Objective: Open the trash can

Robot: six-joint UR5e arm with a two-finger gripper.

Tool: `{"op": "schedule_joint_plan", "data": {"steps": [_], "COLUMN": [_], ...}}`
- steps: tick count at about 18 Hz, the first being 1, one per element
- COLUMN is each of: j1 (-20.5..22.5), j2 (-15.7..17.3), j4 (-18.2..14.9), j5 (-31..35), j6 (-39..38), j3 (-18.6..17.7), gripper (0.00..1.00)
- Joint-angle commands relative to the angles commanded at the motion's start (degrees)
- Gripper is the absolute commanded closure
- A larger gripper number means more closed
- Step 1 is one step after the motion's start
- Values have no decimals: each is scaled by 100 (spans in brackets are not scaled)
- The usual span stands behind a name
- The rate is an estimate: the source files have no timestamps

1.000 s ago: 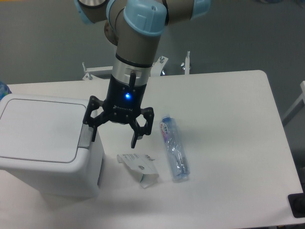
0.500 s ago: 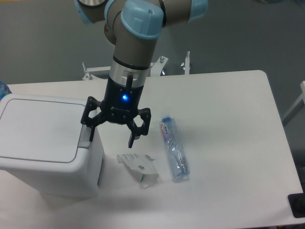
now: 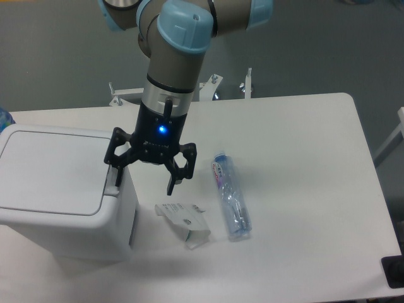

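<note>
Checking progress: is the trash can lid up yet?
No, the flat lid lies closed on the trash can, with the open gripper beside it.

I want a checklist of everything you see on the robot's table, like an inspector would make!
Surface: white table, rounded corners.
Job's things: white trash can at the left edge, lid down; grey push-button tab on its right rim.
Clutter: flattened clear plastic bottle lying mid-table; crumpled clear plastic packaging beside it, nearer the trash can.
Grippers: tool open, one finger over the tab, the other over bare table; whether it touches the tab cannot be told. Blue light lit on its body.
Cables: nothing seen.
Surroundings: grey floor; white metal brackets behind the table; dark object at bottom right.
</note>
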Motion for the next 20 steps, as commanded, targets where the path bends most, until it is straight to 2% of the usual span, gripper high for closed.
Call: {"op": "schedule_joint_plan", "data": {"steps": [9,15,20], "j1": [0,96,719], "j2": [0,-96,-465], "j4": [17,17,53], "j5": [61,79,79], "j6": [26,70,97], "j3": [35,500,791], "gripper": [0,0,0]}}
